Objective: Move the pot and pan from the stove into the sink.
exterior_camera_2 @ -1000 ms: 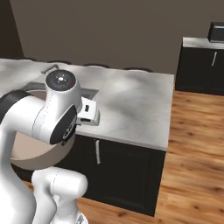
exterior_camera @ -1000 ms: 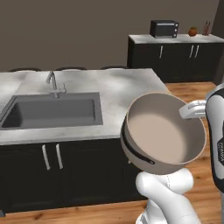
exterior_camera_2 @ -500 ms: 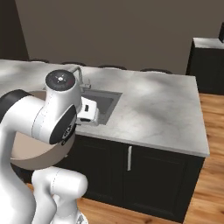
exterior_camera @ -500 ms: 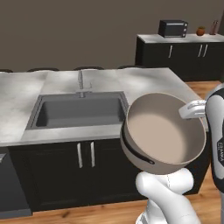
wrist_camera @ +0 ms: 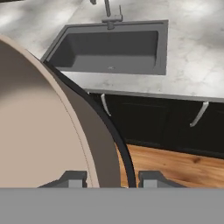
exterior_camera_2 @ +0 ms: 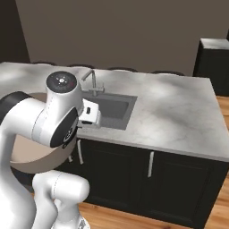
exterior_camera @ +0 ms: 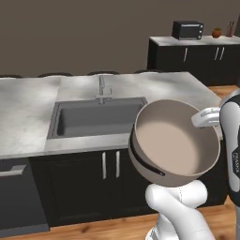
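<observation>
Since a second ago the base has driven along the island, so the sink [exterior_camera: 96,117] has slid from the left side of the left base view toward the middle; the pot [exterior_camera: 176,143] keeps the same place against the arm, carried along, not moved by itself. Pot held clear of the worktop, in front of its near edge, tilted so the beige inside faces the left base camera; likely tipped that way only because the wrist grips it by the rim. Gripper [wrist_camera: 111,178] clamped on that rim: in the hand view one fingertip sits inside the wall, the other outside, with the dark rim band between. Sink lies ahead and above in that view, basin bare, faucet [wrist_camera: 109,13] at its far edge. Judgement: carrying leg of the first transfer, lift and reach over the near edge not yet begun. Worktop pale marble, dark cabinets with silver pulls beneath, wood floor [wrist_camera: 175,164]. Back counter [exterior_camera: 197,42] against the brown wall carries a toaster oven [exterior_camera: 187,29]. Pan and stove not seen.
</observation>
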